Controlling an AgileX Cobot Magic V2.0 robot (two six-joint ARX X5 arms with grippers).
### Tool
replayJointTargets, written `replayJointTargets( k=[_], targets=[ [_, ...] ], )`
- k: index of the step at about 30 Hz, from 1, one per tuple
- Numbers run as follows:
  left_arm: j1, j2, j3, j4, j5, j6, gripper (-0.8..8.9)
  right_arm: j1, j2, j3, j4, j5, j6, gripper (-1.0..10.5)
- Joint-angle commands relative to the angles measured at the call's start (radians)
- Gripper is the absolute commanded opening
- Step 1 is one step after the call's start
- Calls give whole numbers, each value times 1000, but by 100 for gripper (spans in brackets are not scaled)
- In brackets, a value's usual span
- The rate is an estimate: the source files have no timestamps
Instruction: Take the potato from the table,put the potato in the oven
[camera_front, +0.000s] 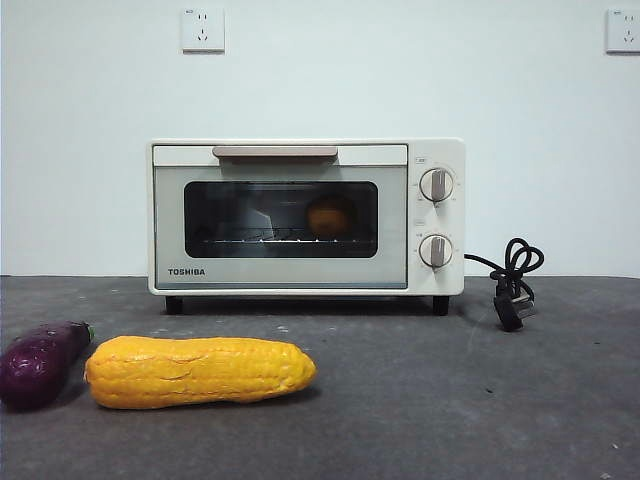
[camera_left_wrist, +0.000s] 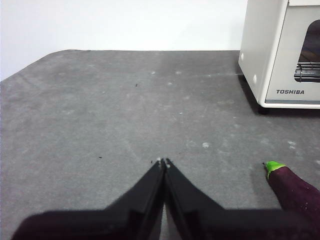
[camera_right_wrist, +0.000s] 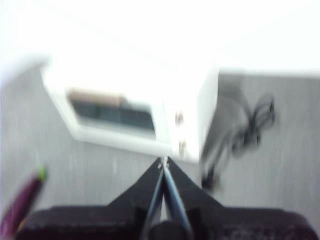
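The cream-white Toshiba oven (camera_front: 306, 216) stands at the back of the table (camera_front: 450, 390) with its door closed. Behind the dark glass, the orange-brown potato (camera_front: 329, 217) sits on the wire rack, toward the right of the window. No arm shows in the front view. My left gripper (camera_left_wrist: 163, 161) is shut and empty, low over bare table left of the oven (camera_left_wrist: 280, 50). My right gripper (camera_right_wrist: 163, 161) is shut and empty too, raised in front of the oven (camera_right_wrist: 135, 112); that view is blurred.
A long yellow corn cob (camera_front: 198, 371) lies at the front left, with a dark purple eggplant (camera_front: 40, 362) beside it; the eggplant (camera_left_wrist: 295, 190) is near my left gripper. A coiled black cord and plug (camera_front: 512, 280) lie to the oven's right.
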Motion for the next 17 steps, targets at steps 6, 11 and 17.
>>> replayJointTargets(
  k=[6,11,17],
  targets=[
    [2,-3,-14,3,-3,-11,-4,-217,-274,-470,465,-7,-22,1],
    [2,-3,-14,3,-3,-11,-4,-230,-394,-677,575,-1,-22,1],
    [2,-3,-14,3,-3,-11,-4,-230,-523,-877,599,0,-6,1]
  ],
)
